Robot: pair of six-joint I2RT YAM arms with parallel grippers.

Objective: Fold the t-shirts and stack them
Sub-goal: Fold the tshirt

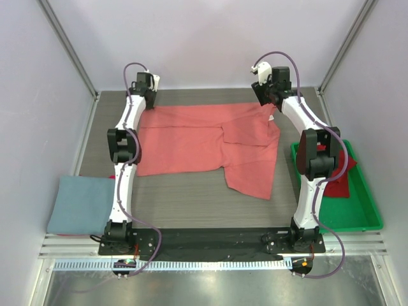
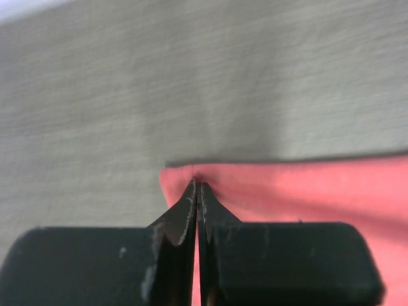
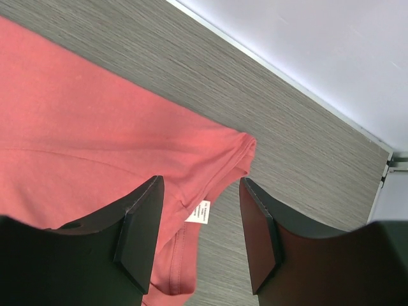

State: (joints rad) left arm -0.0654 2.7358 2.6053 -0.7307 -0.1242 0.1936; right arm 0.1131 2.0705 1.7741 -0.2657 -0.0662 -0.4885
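Now: left claw [image 2: 196, 186] clamped on a corner of the salmon-red t-shirt [image 1: 191, 143], right claw [image 3: 201, 185] open at the other far corner

Up close, the left claw's two black fingers [image 2: 178, 223] are pressed flat together. Their ridged tips meet on the rounded corner of the salmon-red t-shirt. The hem runs off toward 3 o'clock in the wrist view, and the bare grey table [image 1: 191, 197] fills the view toward 12 o'clock.

The right claw stands with its jaws apart, one on either side of a small white label [image 3: 201, 212] at the shirt's edge. Whether the tips touch the cloth I cannot tell. A doubled edge of the same shirt ends just past the label toward 1 o'clock, and bare table runs beyond it up to the pale wall [image 3: 319, 51].

From above, the left claw sits at about 11 o'clock on the table and the right claw at about 1 o'clock, each at a far corner of the salmon-red t-shirt. That shirt lies spread across the far half, wrinkled, with its right part folded over itself and a flap reaching toward 5 o'clock.

The grey-blue t-shirt [image 1: 80, 204] lies flat at 8 o'clock, across the table's left edge, just beside the left arm [image 1: 121, 185]. The darker red t-shirt [image 1: 341, 182] is bunched in the green tray [image 1: 373, 220] at 4 o'clock, partly hidden behind the right arm [image 1: 315, 159]
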